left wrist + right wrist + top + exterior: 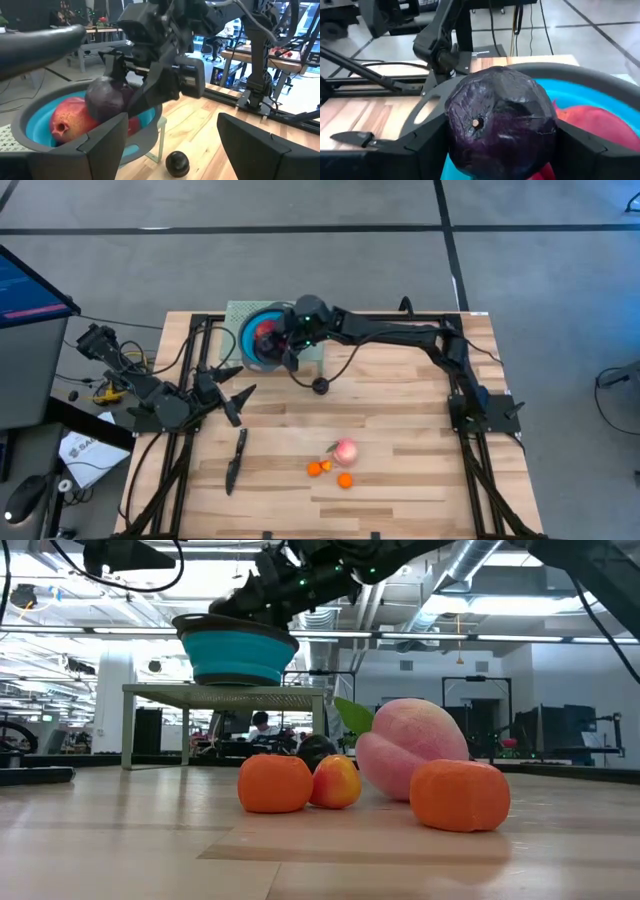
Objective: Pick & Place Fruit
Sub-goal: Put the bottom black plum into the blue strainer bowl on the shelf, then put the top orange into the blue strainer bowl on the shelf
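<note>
A blue bowl (pixel 252 340) stands on a green rack at the table's far edge and holds a red fruit (pixel 70 119). My right gripper (pixel 288 342) reaches over the bowl and is shut on a dark purple fruit (pixel 502 117). A second dark purple fruit (pixel 320 385) lies on the table near the rack. A pink fruit (pixel 346 451) and small orange ones (pixel 316 469) rest on the boards toward the near edge. My left gripper (pixel 232 392) waits open left of the bowl, well above the table. My right gripper pinches the dark purple fruit (pixel 106 96) between its two fingers, one on each of its opposite sides (pixel 454 125). The fingers slant down from the table's right side. The fruit sits inside the bowl's rim, against the red fruit or just above it; which, I cannot tell.
A long black knife (pixel 235 460) lies on the boards near my left arm. The rack (pixel 230 695) raises the bowl above the table top. Cables and a screen sit off the left edge. Bare wood lies between the rack and the pink fruit.
</note>
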Controlling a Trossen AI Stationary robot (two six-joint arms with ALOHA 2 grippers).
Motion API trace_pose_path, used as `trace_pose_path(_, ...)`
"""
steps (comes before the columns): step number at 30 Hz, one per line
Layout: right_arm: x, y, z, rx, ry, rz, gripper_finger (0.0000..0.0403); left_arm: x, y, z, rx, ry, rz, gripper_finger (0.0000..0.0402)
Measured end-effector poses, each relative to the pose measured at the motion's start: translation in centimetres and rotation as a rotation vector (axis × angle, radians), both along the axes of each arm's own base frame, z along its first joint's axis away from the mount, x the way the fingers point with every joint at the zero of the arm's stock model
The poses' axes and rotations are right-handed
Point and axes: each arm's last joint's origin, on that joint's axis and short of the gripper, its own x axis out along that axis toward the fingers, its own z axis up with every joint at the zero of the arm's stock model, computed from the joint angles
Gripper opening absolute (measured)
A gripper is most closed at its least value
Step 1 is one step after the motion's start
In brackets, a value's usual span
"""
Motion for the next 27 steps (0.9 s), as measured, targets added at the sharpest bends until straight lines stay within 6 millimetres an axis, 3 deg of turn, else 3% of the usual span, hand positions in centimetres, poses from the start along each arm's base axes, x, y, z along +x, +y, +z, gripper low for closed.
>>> trace_pose_path(9,0.0,-0.2,-0.2,0.012,0.015,-0.008,0.0350,0.0,0.0,0.1,-0.002,-0.004,0.000,0.0298)
trace_pose_path(14,-0.3,-0.3,0.2,0.020,0.013,-0.017,0.0370,0.0,0.0,0.1,-0.003,-0.006,0.000,0.0298)
trace_pose_path(22,-3.0,0.5,5.6,-0.010,-0.061,-0.022,0.0363,0.0,0.0,0.1,0.001,-0.004,-0.001,0.0298)
trace_pose_path(27,-6.1,3.4,9.5,-0.172,-0.027,-0.061,0.0343,0.1,-0.1,0.1,0.044,0.032,-0.015,0.0298)
